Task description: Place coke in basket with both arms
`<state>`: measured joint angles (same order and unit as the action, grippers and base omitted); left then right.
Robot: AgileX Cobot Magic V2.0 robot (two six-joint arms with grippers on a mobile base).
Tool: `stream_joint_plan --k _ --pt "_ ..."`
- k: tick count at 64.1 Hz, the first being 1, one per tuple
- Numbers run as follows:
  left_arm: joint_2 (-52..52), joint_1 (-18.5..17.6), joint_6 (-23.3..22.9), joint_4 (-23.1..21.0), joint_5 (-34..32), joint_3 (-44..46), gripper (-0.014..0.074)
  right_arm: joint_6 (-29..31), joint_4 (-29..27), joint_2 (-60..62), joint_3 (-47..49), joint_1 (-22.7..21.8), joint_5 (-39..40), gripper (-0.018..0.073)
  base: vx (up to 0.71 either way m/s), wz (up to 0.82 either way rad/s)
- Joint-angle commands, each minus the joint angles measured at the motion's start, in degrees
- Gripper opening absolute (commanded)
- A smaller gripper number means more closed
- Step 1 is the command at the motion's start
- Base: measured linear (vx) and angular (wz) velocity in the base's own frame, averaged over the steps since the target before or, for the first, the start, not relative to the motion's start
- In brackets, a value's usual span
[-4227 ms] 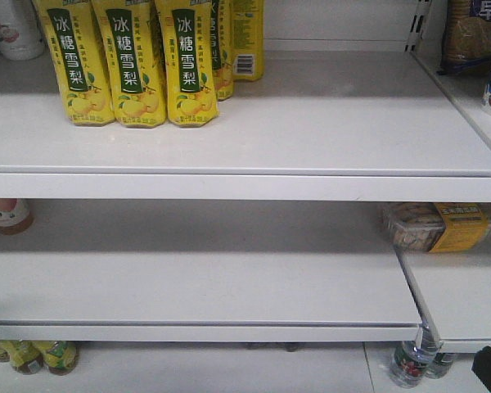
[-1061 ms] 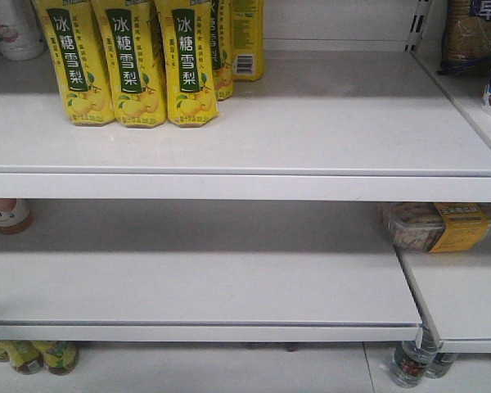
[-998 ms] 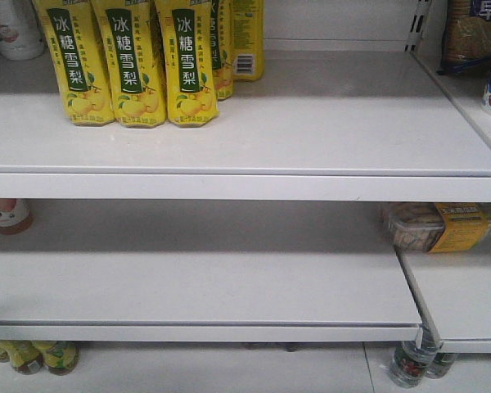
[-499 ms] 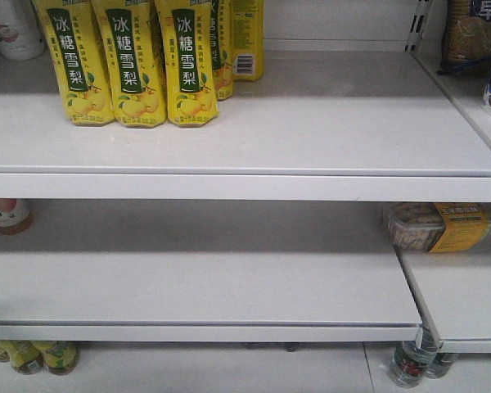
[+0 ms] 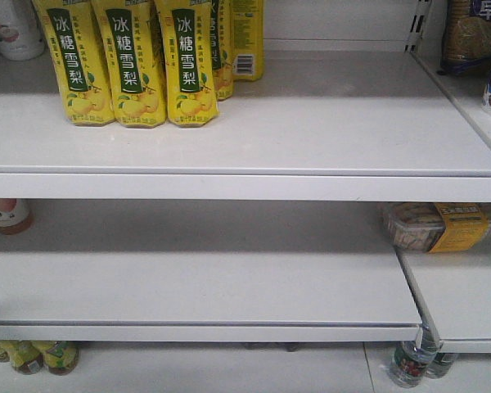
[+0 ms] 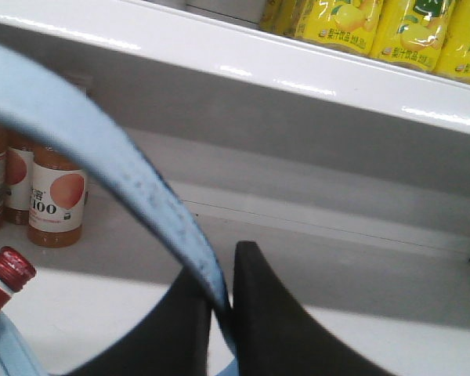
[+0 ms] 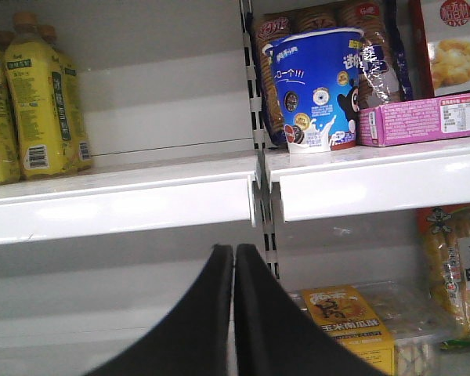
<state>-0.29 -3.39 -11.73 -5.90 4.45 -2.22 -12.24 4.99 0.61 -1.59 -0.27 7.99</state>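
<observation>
Left tool (image 6: 222,309): closed, pinching light blue basket handle (image 6: 102,153). Right tool (image 7: 233,270): fingers pressed together, holding nothing. Yellow drink bottles (image 5: 131,61): upright on upper shelf (image 5: 311,123)

I see white painted-metal shelves (image 5: 229,123), smooth and faintly glossy, with bright glare along their front lips. The tall yellow drink bottles (image 5: 127,65) wear shiny plastic labels. My left black gripper (image 6: 219,313) looks matt and smooth, its jaws pinched on the light blue plastic basket handle (image 6: 102,149), which is finely pebbled. The right black gripper (image 7: 233,313) is equally matt. The blue cup (image 7: 317,90) and pink carton (image 7: 423,117) look like glossy printed card.
</observation>
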Motion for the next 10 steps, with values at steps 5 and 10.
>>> stream_joint_plan --k 5,10 --pt "-1.3 0.1 2.7 2.8 -8.6 1.7 -0.0006 0.4 0.4 0.7 -0.4 -0.3 4.4 -0.0005 0.00 0.00" --pt "-1.3 0.1 2.7 2.8 -8.6 1.7 -0.0006 0.4 0.4 0.7 -0.4 -0.3 4.4 -0.0005 0.00 0.00"
